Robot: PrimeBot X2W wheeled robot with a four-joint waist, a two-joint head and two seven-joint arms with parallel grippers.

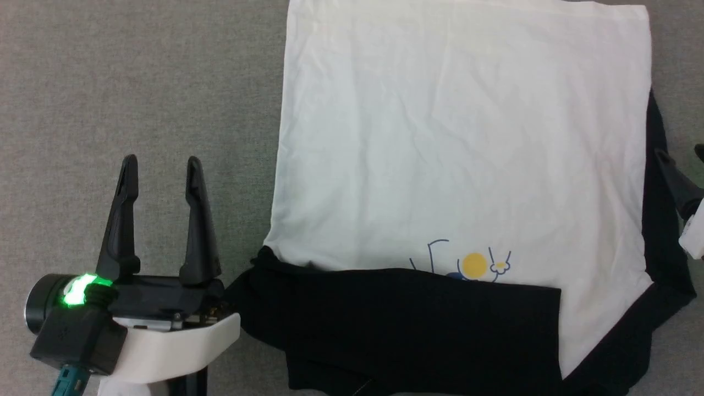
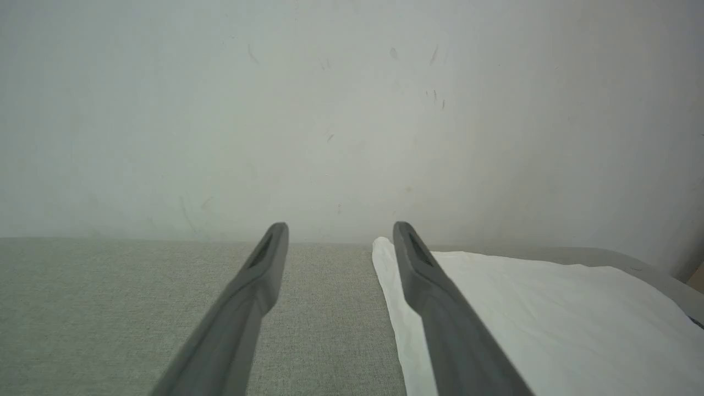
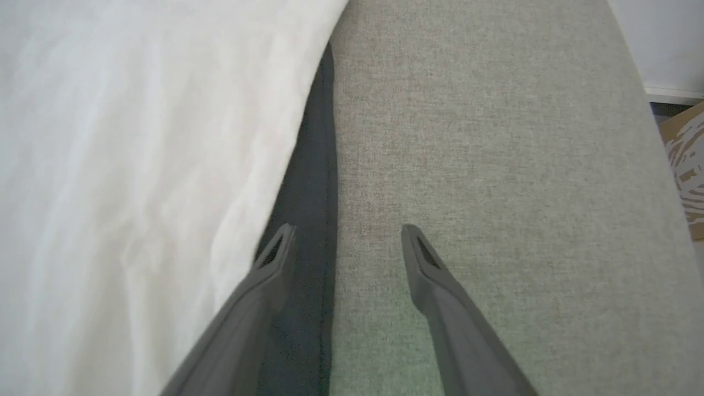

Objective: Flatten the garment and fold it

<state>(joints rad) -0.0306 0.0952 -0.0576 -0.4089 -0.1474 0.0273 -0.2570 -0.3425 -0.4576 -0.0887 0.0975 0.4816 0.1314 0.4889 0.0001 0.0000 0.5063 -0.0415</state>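
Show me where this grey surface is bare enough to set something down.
Widest: the grey surface left of the garment, beyond the left fingers. Also a strip right of its black edge, by the right fingers. Crowded: the near edge, where the black fabric lies folded.

One garment (image 1: 456, 137) (black-sleeved), one left pincer (image 1: 161, 159), one right pincer (image 3: 347, 228).
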